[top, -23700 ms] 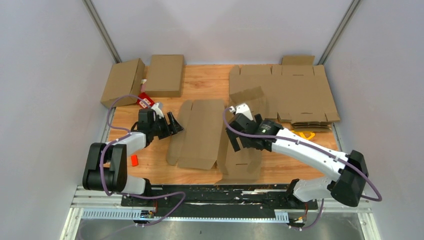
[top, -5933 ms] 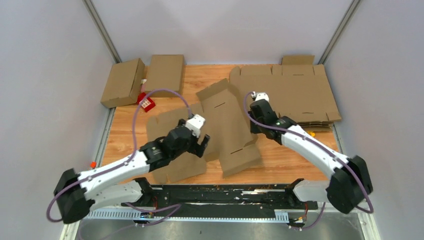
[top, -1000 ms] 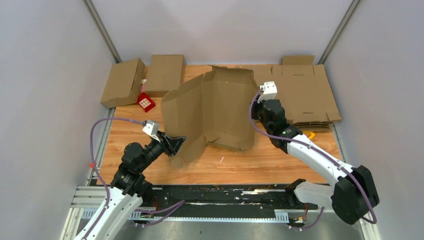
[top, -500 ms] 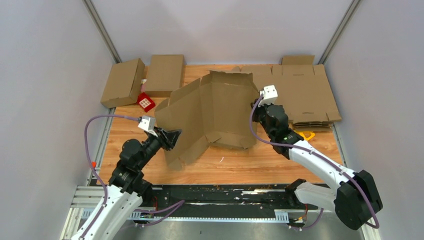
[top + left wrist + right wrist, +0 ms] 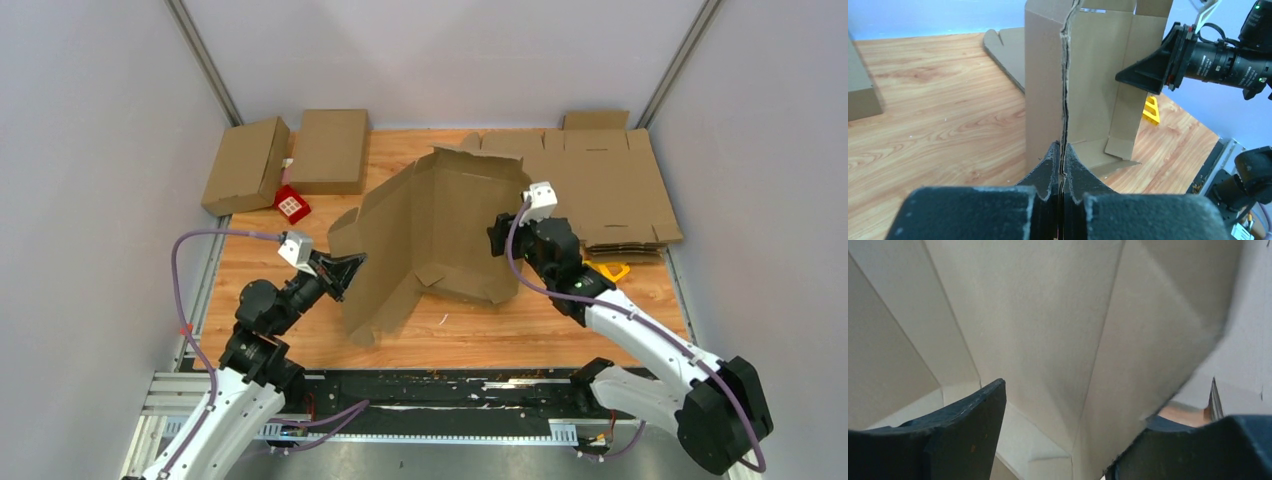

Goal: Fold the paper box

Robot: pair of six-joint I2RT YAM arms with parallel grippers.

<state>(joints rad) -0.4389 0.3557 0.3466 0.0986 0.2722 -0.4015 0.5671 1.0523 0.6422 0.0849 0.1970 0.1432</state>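
The part-folded box (image 5: 440,225) stands mid-frame on the counter (image 5: 250,270), its panels raised and tilted, the hollow facing the lower edge. The left hand (image 5: 345,268) is clenched on the box's left edge, the cardboard pinched between its fingers (image 5: 1050,165). The right hand (image 5: 497,240), at the box's right panel, is released, its fingers spread wide against the cardboard.

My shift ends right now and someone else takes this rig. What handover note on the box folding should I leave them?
Left gripper: shut on the near edge of the cardboard blank.
Right gripper: open, at the blank's right panel, gripping nothing.
Blank: standing on edge on the table, bent at its creases.
Done: panels raised.
To do: close walls, tuck flaps.
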